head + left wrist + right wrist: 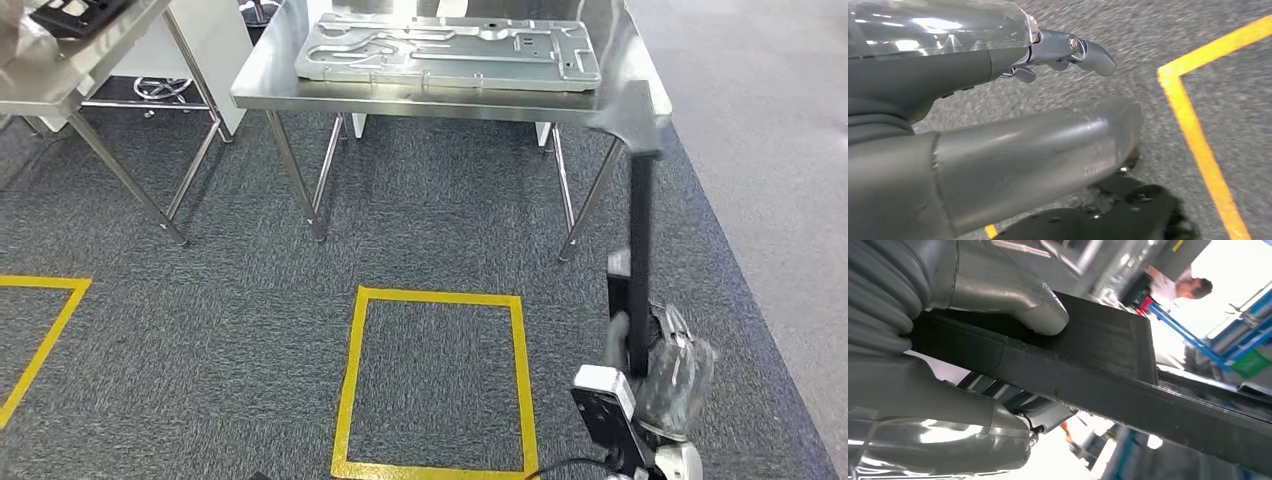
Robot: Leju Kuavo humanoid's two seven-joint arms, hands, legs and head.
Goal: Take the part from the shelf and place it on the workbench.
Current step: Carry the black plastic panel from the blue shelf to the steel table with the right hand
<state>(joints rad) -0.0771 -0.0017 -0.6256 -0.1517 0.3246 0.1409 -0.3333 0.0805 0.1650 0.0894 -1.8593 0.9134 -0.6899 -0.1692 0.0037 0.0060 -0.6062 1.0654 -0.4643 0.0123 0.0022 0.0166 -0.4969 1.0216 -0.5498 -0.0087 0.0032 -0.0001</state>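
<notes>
Gripping the black part [640,250] upright at four o'clock, the right hand [655,375] should carry it level to the workbench [420,98] at twelve (left hand [998,125] hangs empty, fingers apart).

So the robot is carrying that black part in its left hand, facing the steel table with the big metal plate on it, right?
Not quite: the right hand holds the black part, as the right wrist view shows. The left hand holds nothing. The rest is right: the steel table ahead carries the metal plate.
</notes>
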